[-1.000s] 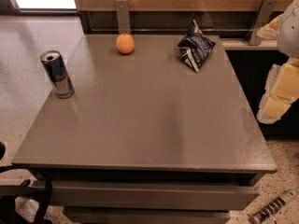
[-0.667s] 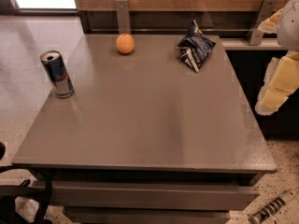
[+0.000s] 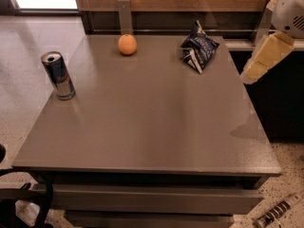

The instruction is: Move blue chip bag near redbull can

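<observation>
The blue chip bag (image 3: 198, 50) is a crumpled dark navy foil bag with white lettering, lying at the far right of the grey table (image 3: 147, 127). The redbull can (image 3: 58, 75) stands upright near the table's left edge, blue and silver with a silver top. My gripper (image 3: 262, 58) is a cream-coloured part under a white arm segment, hanging in the air just past the table's right edge, to the right of the bag and a little nearer than it. It holds nothing that I can see.
An orange (image 3: 127, 44) sits at the far middle of the table, between can and bag. A wooden wall with a dark ledge (image 3: 166, 23) runs behind the table. Speckled floor lies at the left and front right.
My gripper has moved toward the back and slightly left, toward the table's right edge. The bag, the can and the orange have not moved.
</observation>
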You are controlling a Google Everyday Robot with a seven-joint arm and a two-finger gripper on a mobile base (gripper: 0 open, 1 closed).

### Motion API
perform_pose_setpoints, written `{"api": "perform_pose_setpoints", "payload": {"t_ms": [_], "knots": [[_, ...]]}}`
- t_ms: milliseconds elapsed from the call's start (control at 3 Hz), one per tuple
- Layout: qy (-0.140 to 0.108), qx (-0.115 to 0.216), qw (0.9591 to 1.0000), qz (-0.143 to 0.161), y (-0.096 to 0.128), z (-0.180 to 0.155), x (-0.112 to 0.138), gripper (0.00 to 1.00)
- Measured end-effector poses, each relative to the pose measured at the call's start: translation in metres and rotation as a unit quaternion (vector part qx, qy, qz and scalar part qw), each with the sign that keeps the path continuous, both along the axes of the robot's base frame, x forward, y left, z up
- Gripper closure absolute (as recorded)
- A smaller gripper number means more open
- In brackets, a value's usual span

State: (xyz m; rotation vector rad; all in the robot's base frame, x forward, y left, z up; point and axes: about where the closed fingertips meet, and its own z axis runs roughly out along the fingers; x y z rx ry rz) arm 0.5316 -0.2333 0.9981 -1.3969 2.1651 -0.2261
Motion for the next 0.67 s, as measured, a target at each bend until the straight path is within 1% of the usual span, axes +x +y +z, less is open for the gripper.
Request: {"api": "perform_pose_setpoints", "payload": {"t_ms": [333, 667], "knots": [[-0.039, 0.075, 0.9961, -0.024, 0.001, -0.019, 0.039, 0.00], [-0.073, 0.181, 0.9802, -0.032, 0.012, -0.036, 0.070, 0.00]]}}
